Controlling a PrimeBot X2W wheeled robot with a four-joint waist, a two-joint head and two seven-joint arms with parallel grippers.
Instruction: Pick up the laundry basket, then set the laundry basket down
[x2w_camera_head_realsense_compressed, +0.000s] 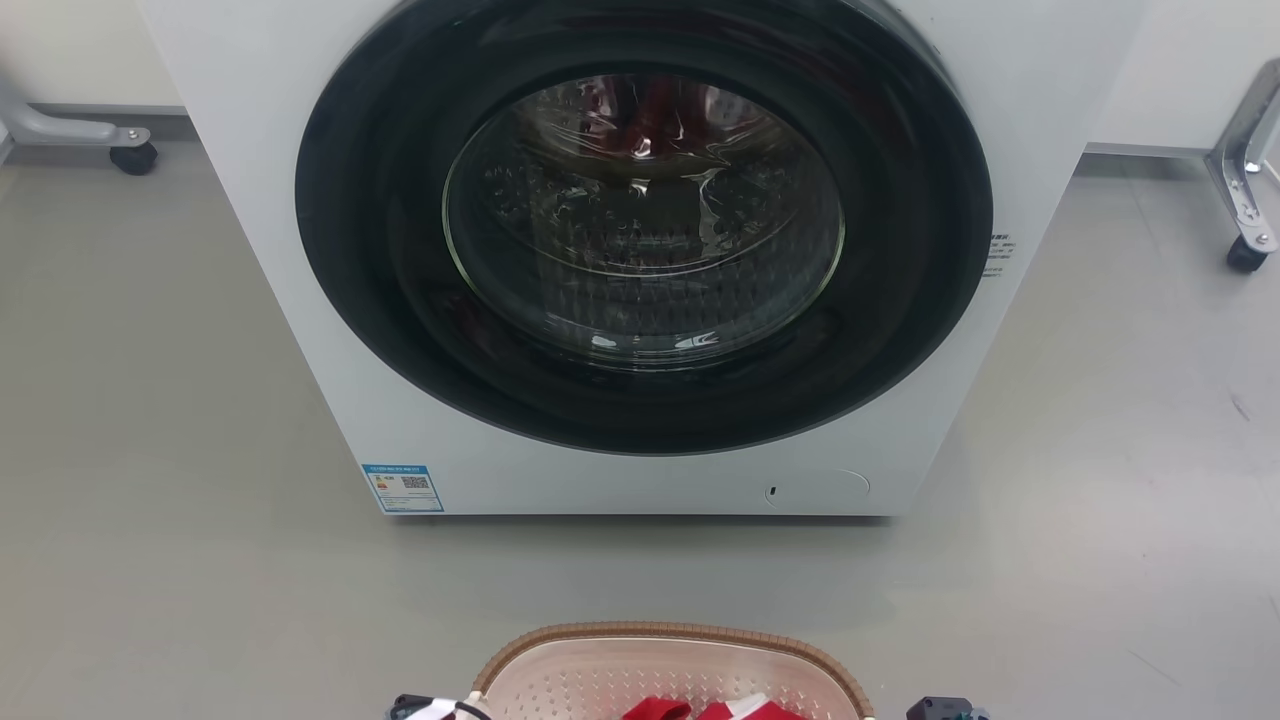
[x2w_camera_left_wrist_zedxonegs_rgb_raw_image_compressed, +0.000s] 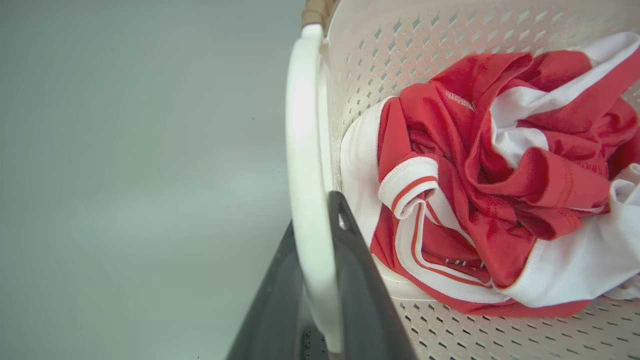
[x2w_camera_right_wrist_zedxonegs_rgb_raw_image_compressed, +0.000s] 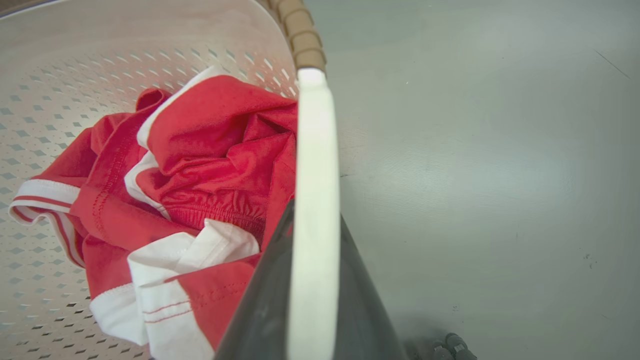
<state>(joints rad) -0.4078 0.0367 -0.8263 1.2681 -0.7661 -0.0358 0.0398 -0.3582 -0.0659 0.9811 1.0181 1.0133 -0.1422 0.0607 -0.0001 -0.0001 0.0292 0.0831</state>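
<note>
laundry basket (x2w_camera_head_realsense_compressed: 670, 633) cropped below, washer (x2w_camera_head_realsense_compressed: 650, 485) top cropped

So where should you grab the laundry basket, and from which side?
Grip the laundry basket by its white loop handles, one tool per side, each from its own side. Each handle is a thin bar at the rim, so fingers fit one inside, one outside, as the left tool and right tool sit now.

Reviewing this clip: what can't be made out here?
- Head view: the bottom edge cuts off most of the laundry basket.
- Head view: the sticker on the washer is too small to read.
- Wrist views: basket's underside hidden, so lifted or resting is unclear.
</note>
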